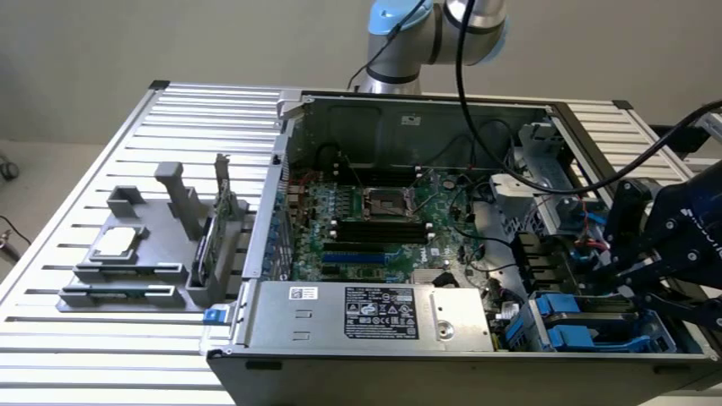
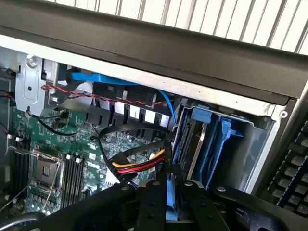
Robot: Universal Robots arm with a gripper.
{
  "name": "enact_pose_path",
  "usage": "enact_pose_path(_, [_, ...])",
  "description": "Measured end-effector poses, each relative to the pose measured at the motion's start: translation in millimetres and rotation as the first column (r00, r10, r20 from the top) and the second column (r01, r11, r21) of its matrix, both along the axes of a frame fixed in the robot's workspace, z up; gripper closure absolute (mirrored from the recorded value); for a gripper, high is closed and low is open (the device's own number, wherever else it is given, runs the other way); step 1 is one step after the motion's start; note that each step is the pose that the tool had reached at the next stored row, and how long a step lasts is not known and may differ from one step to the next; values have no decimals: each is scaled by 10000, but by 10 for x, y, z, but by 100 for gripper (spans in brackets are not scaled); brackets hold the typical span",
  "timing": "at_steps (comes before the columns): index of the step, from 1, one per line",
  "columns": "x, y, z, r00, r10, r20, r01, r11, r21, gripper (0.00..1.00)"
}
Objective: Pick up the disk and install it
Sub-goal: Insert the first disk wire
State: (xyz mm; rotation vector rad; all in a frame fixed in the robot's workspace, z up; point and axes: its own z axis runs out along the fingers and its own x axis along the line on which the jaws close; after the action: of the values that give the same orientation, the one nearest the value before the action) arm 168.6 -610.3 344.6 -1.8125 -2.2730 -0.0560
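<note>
Disk on edge in the drive bay, hand clamped on its blue rail.
The hand (image 2: 169,187) is closed narrowly on the near blue edge of the disk (image 2: 196,144), which stands inside the bay at a corner of the open computer case (image 1: 373,127). The grey bay wall (image 2: 250,149) sits just beside one flank. A yellow-red cable bundle (image 2: 139,163) crowds the other flank. The case's black rim (image 2: 192,53) is close by.

We see a plain, pale beige wall (image 1: 203,42) across twelve o'clock in the exterior view, evenly and softly lit. Below it a slatted metal table (image 1: 90,364) spreads from nine o'clock to three o'clock. Its ribs catch the light brightly toward seven o'clock, and a black corner cap (image 1: 159,85) sits at ten and another at two. At nine o'clock a wedge of beige floor (image 1: 46,169) shows beside the table.
</note>
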Motion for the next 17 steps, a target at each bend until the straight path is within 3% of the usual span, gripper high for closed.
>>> enact_pose_path(12, [12,-6,19,9947,-1021,-122,1015,9940,-418,83])
enact_pose_path(17, [14,-7,21,9898,-1417,-117,1407,9881,-629,83])
